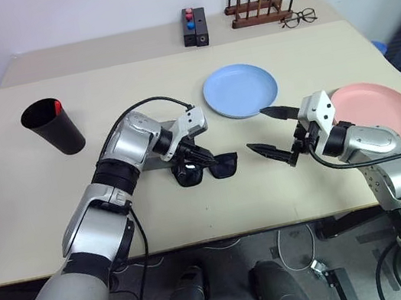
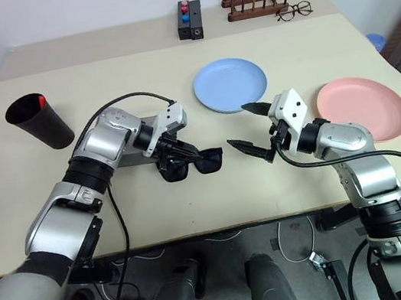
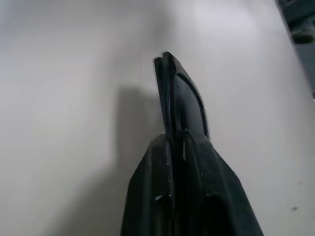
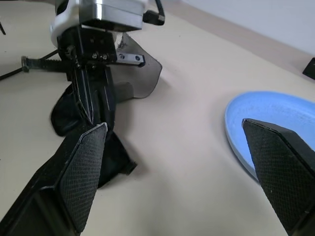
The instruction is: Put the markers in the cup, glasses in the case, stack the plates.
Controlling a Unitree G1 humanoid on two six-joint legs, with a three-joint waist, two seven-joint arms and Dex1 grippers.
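While the table (image 1: 21, 189) carries several things, each can be counted: two plates, one cup, one pair of sunglasses, one case, one marker. The blue plate (image 1: 240, 90) lies right of the middle, toward the far side, and the pink plate (image 1: 380, 112) lies near the right edge, apart from it, so the two are not stacked. The black cup (image 1: 53, 127) stands upright at the far left, and the red cap of the marker (image 1: 57, 106) shows inside its rim. The sunglasses (image 1: 206, 170) lie near the middle of the table, toward the near edge. The grey case (image 2: 134, 158) lies just left of them, mostly hidden under the left arm, its lid raised in the right wrist view.

At the far edge stand one black block with red and blue knobs (image 1: 194, 26), one wooden rack (image 1: 259, 4) and one pair of clear spectacles (image 1: 298, 18).

The left arm reaches in from the near left, wrist bent, pointing down and to the right. The left gripper (image 1: 195, 156) has its fingers pressed together, pinching the frame of the sunglasses near their middle. The right arm comes from the near right with its forearm about level, pointing left. The right gripper (image 1: 267, 131) is spread wide and holds nothing, hovering between the sunglasses and the blue plate.
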